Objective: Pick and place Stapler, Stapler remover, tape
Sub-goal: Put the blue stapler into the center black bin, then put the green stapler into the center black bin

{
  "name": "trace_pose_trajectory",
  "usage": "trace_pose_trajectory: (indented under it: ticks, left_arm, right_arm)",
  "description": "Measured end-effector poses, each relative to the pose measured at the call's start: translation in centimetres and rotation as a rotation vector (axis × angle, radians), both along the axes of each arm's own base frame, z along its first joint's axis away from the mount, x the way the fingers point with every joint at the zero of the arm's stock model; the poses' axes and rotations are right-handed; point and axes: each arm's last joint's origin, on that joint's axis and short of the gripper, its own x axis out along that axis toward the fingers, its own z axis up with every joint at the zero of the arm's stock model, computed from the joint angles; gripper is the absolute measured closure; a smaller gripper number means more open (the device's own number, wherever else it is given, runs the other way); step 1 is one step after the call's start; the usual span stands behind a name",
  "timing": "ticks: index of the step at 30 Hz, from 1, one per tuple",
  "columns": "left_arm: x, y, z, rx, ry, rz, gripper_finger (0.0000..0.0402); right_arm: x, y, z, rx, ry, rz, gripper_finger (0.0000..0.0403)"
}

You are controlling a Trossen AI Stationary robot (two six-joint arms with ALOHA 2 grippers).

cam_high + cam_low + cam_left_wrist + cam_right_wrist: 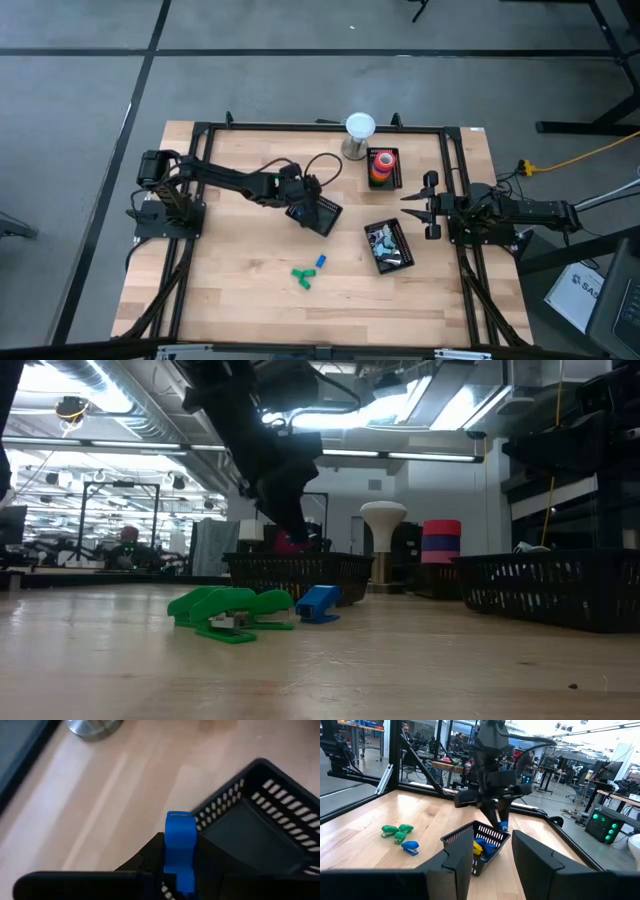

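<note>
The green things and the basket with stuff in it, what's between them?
In the high view, a small blue stapler lies between the green things and the basket.

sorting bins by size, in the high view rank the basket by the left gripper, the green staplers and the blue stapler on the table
1. basket
2. green staplers
3. blue stapler, only slightly smaller than one green stapler

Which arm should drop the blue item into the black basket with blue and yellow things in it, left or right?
Left. Its hand already grips the blue stapler and hangs right at the basket. The right hand is open, parked by the table's right edge.
</note>
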Motion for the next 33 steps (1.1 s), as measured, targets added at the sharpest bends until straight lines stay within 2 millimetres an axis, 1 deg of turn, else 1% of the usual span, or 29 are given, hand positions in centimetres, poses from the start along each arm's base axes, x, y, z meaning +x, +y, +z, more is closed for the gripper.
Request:
trace_pose_trajectory:
  ticks: [5, 7, 11, 22, 28, 33]
  left_arm:
    - [-0.6, -0.4, -0.5, -0.12, 0.049, 0.002, 0.0329]
    - [-0.8, -0.5, -0.6, -0.141, 0.074, 0.019, 0.0327]
    - [-0.9, -0.5, -0.7, -0.125, 0.077, 0.035, 0.0314]
    - [-0.7, -1.0, -0.4, -0.054, 0.064, 0.019, 0.0253]
    - [-0.8, -2.2, 1.1, -0.056, -0.003, -0.041, 0.0246]
    - [-1.4, -4.2, 3.3, -0.059, -0.092, -0.101, 0.0252]
  right_arm:
    - [0.0, 0.0, 0.0, 0.0, 0.0, 0.0, 0.0263]
    - [0.0, 0.0, 0.0, 0.0, 0.0, 0.0, 0.0263]
    - [0.0, 0.0, 0.0, 0.0, 0.0, 0.0, 0.0263]
    - [0.0, 0.0, 0.0, 0.0, 0.0, 0.0, 0.0263]
    - [0.0, 0.0, 0.0, 0.0, 0.0, 0.0, 0.0263]
    - [0.0, 0.0, 0.0, 0.0, 0.0, 0.001, 0.0263]
